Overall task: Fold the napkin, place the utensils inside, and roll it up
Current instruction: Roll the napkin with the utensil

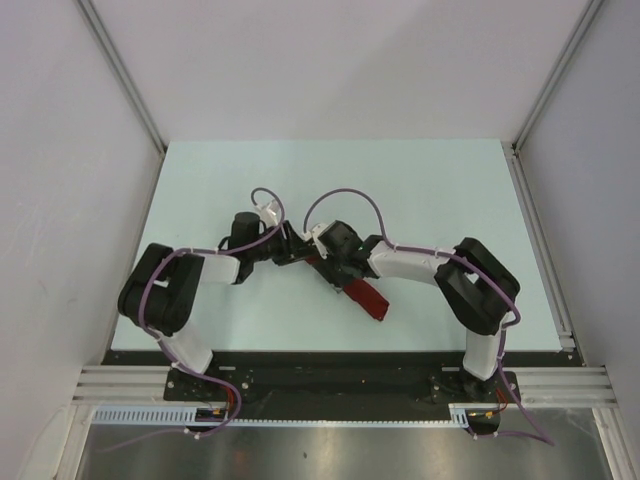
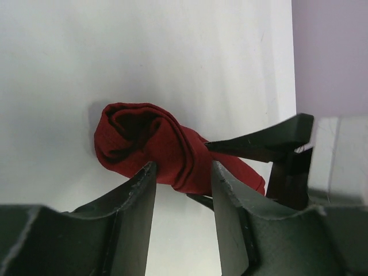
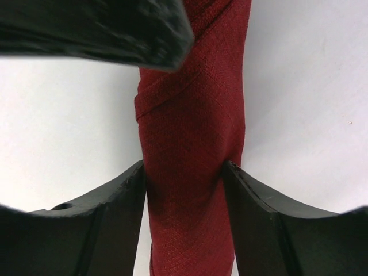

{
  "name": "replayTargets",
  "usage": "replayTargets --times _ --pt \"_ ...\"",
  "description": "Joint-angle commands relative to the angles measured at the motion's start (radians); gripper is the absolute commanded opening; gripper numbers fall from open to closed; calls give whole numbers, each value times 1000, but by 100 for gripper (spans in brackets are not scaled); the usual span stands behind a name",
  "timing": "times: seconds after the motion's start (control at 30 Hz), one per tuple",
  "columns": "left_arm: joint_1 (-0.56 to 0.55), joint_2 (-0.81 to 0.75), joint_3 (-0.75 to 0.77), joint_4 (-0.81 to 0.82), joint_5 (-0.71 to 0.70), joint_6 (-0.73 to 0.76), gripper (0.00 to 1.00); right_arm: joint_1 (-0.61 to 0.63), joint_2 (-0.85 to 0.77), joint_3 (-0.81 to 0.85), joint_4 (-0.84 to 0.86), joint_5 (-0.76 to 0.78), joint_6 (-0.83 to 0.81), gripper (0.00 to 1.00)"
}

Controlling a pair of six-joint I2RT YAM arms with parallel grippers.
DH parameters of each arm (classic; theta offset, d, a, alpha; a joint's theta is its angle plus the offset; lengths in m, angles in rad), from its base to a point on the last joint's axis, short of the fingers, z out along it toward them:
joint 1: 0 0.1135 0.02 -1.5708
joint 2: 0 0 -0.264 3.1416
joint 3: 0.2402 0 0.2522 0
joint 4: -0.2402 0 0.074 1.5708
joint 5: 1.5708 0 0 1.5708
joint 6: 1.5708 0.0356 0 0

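The napkin point(image 1: 368, 300) is a dark red cloth rolled loosely into a long strip on the pale table, near the middle. My right gripper point(image 3: 184, 167) has a finger pressed against each side of the napkin point(image 3: 190, 126) at mid-length. My left gripper point(image 2: 181, 169) is open, its tips at the roll close to its coiled end point(image 2: 133, 137). One right finger point(image 2: 259, 144) lies across the napkin in the left wrist view. From above, the left gripper point(image 1: 298, 252) and right gripper point(image 1: 332, 266) meet over the roll's far end. The utensils are hidden.
The pale table point(image 1: 200, 190) is bounded by grey walls at the left, right and back. A dark rail point(image 1: 330, 375) holding both arm bases runs along the near edge. A dark finger point(image 3: 115, 29) of the left gripper crosses the top of the right wrist view.
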Motion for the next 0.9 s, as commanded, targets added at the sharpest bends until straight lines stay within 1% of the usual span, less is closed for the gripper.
replayTargets --times 0.0,0.03,0.1,0.13,0.23,0.33,0.4,0.43,0.47,0.5,0.53,0.6,0.77,0.8,0.87 --pt "25 -62 27 9 -26 -16 48 -62 31 -24 8 -139 12 58" --pt "26 -70 26 4 -29 -16 50 -74 36 -22 9 -178 17 58" --pt "37 -79 21 0 -43 -19 52 -111 51 -21 11 -224 21 57" --pt "41 -91 21 -6 -47 -19 56 -122 56 -19 9 -273 31 57" --pt "57 -110 20 -19 -64 -21 60 -168 77 -10 8 -368 47 54" --pt "74 -134 20 -32 -75 -19 63 -214 90 -5 15 -432 104 51" --pt "83 -154 24 -46 -81 -18 64 -232 91 -5 27 -443 126 43" --pt "84 -160 27 -52 -83 -16 64 -248 91 -5 32 -439 135 40" --pt "86 -166 29 -55 -84 -16 64 -251 90 -7 35 -428 152 34" --pt "89 -180 30 -61 -86 -16 65 -254 87 -9 38 -414 159 32" --pt "89 -185 30 -66 -90 -16 65 -260 85 -9 38 -379 169 27" --pt "92 -202 35 -81 -93 -13 66 -263 76 -10 40 -335 201 22" --pt "100 -223 38 -100 -100 -9 66 -280 47 -27 44 -175 261 8" --pt "98 -228 38 -103 -100 -6 66 -289 44 -28 40 -122 268 6" --pt "103 -239 37 -112 -100 -4 66 -329 36 -30 35 -94 274 3"
